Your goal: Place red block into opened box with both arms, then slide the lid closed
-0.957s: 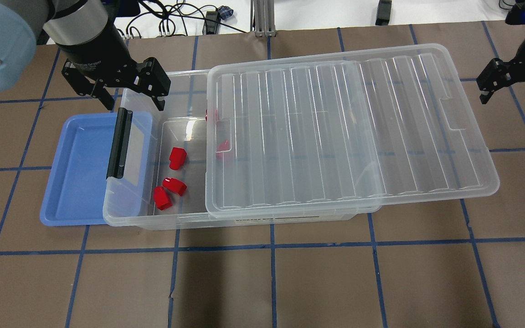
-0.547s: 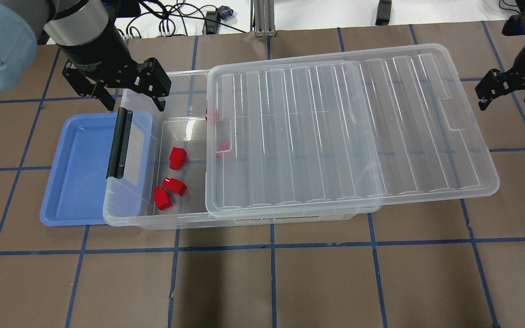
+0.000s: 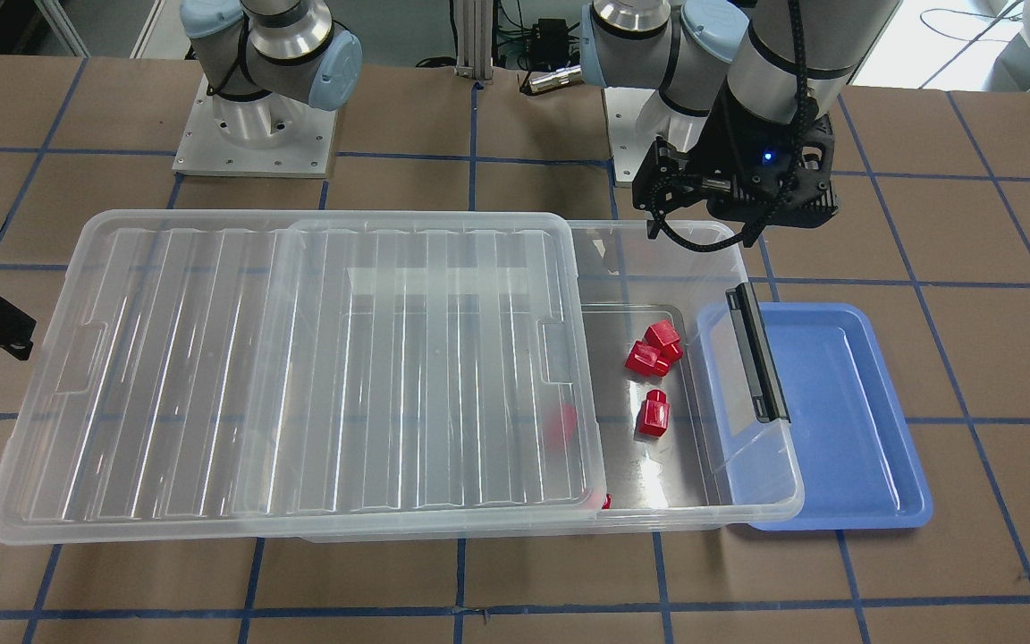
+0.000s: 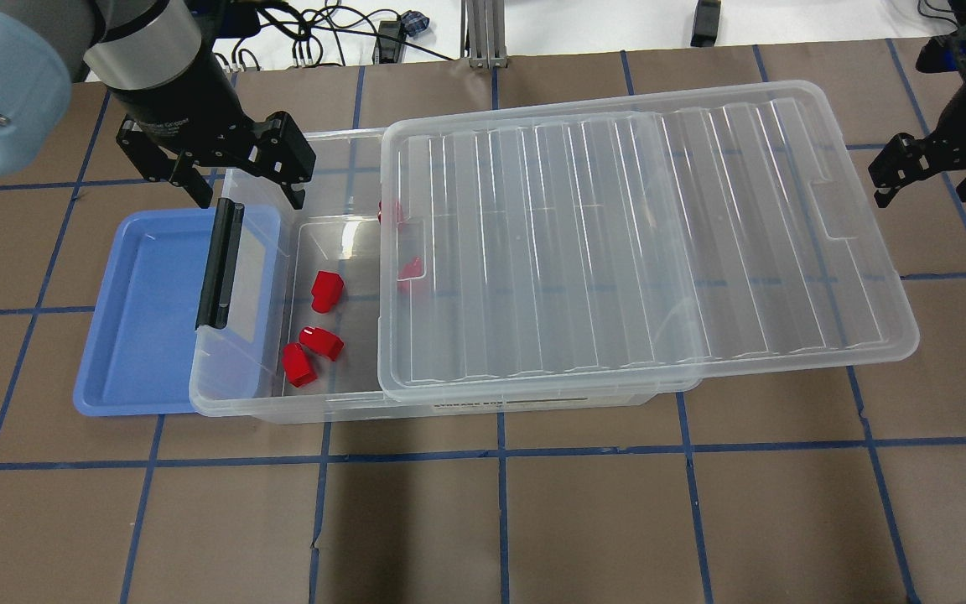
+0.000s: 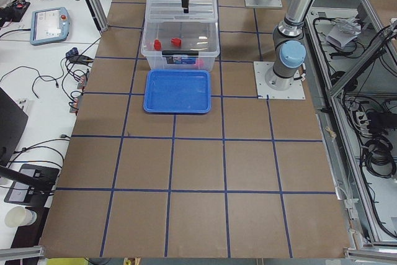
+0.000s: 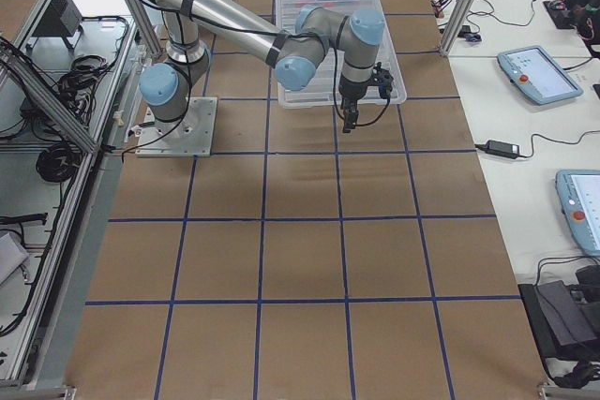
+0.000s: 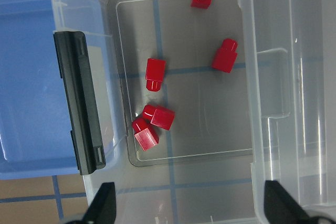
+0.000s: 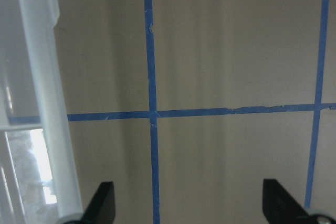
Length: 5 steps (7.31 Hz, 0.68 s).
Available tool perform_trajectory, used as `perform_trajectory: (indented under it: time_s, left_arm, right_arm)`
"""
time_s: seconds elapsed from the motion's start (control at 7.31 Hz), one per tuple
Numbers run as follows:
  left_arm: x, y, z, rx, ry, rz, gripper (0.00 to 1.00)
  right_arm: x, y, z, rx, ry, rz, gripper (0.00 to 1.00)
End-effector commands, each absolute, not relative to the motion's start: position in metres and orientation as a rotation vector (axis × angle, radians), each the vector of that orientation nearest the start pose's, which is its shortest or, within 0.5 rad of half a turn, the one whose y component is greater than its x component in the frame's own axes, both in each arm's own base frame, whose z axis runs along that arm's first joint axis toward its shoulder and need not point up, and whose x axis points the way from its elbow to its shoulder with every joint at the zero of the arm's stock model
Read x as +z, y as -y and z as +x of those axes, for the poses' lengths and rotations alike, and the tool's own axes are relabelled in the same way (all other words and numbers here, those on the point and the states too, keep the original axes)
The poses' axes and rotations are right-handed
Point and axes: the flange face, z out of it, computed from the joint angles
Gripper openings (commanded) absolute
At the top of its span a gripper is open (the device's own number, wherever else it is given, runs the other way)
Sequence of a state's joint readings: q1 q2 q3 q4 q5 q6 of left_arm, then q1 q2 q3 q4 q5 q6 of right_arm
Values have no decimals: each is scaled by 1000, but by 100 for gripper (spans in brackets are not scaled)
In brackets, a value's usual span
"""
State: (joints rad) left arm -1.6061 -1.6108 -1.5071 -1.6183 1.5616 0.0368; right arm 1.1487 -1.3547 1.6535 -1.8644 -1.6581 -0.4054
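Several red blocks lie on the floor of the clear box, in its uncovered left end beside the black bar. One more red block shows through the lid. The ribbed clear lid rests on the box, shifted right so that it overhangs the right end. My left gripper hangs open over the box's far left corner, holding nothing. My right gripper is open over bare table just off the lid's right end, with the lid's rim to one side in its wrist view.
A blue tray lies under and left of the box's left end, with nothing in it. Brown table with blue tape lines stretches in front of the box. Cables and a metal post sit beyond the far edge.
The right gripper has drifted a little leftward, closer to the lid's right end. The left gripper has barely moved. Blocks, box and lid lie as before.
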Motion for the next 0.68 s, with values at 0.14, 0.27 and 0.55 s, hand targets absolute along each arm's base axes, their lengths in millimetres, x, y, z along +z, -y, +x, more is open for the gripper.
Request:
perform_trajectory:
  time_s: [0.14, 0.27, 0.55]
  left_arm:
    - [493, 501, -152, 43, -3147, 113, 100]
    - [491, 502, -152, 46, -3147, 113, 100]
    - [492, 501, -152, 43, -3147, 113, 100]
  right_arm:
    - [355, 569, -117, 87, -3210, 18, 100]
    - [356, 569, -114, 86, -3209, 11, 100]
    - [357, 570, -104, 90, -3207, 1, 100]
